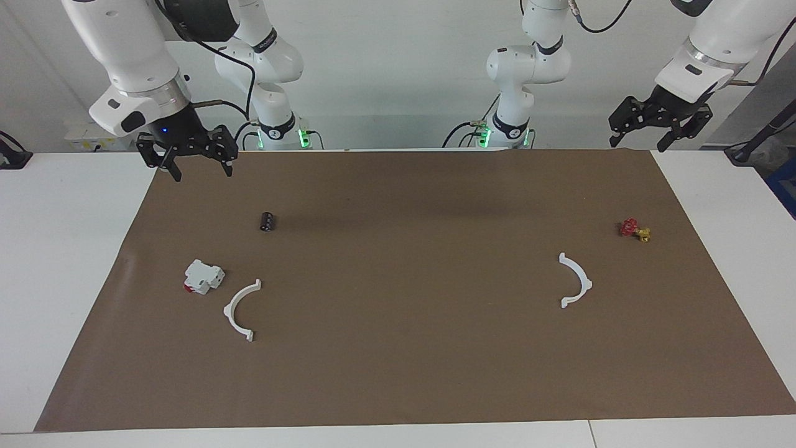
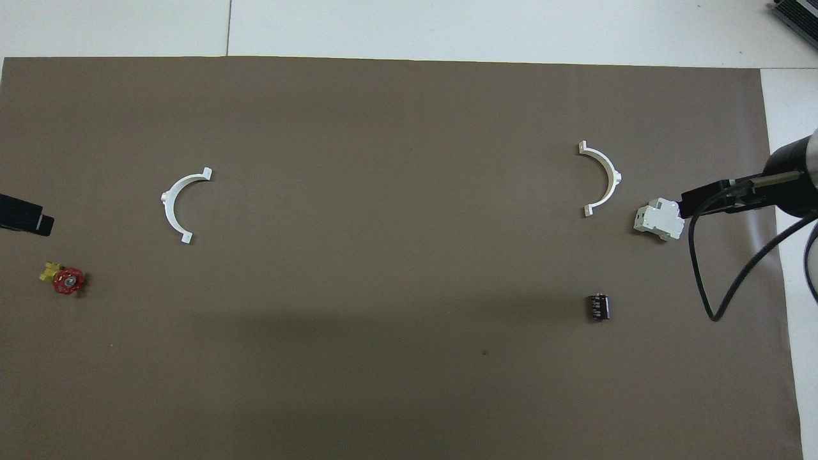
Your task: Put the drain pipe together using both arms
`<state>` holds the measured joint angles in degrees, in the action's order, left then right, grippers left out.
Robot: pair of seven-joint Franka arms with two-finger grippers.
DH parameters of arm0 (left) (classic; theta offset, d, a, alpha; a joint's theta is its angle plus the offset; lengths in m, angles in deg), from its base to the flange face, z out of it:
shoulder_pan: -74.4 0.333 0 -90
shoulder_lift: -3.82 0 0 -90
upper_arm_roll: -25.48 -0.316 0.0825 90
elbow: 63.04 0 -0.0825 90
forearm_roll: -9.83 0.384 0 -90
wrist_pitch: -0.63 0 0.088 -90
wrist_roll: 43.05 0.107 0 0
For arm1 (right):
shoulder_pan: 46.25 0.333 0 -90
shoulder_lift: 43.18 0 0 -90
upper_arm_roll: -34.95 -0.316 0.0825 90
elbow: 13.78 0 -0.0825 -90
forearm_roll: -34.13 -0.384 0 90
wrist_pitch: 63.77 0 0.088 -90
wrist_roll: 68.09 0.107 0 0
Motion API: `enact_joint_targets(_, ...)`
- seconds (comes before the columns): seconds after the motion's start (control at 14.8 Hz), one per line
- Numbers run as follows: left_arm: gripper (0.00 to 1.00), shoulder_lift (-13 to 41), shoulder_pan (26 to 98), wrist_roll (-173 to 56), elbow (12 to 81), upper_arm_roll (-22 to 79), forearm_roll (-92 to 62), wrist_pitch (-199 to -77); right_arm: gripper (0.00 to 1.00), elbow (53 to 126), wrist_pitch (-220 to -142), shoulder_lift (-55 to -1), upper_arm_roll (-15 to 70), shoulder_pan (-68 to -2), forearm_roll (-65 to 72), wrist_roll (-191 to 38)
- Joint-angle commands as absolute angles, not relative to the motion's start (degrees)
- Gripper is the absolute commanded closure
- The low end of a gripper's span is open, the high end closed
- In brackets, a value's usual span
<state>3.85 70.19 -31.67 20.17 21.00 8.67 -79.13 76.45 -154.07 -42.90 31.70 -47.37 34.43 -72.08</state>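
Observation:
The drain pipe lies in two separate white half-ring arcs on the brown mat. One arc is toward the right arm's end. The other arc is toward the left arm's end. They are far apart, with their hollow sides facing each other. My right gripper hangs open and empty above the middle of the mat's side at its own end. My left gripper hangs open and empty above the middle of the mat's side at its end. Neither touches an arc.
A white blocky part with a red end lies beside the right-end arc. A small black cylinder lies nearer the robots. A red-and-yellow valve lies near the left-end arc. The brown mat covers the table.

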Motion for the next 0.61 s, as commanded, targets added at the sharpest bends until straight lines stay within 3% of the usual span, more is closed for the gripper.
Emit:
enact_joint_targets(0.0, 0.00, 2.2, 70.8, -32.1, 21.9, 21.6, 9.6, -78.9, 0.00, 77.6, -153.3, -44.1, 31.3, -48.2, 33.3, -71.7)
enact_joint_targets(0.54, 0.00, 2.2, 70.8, -32.0, 21.9, 21.6, 9.6, -78.9, 0.00, 77.9, -152.5, -43.8, 31.2, -46.3, 36.7, -71.9)
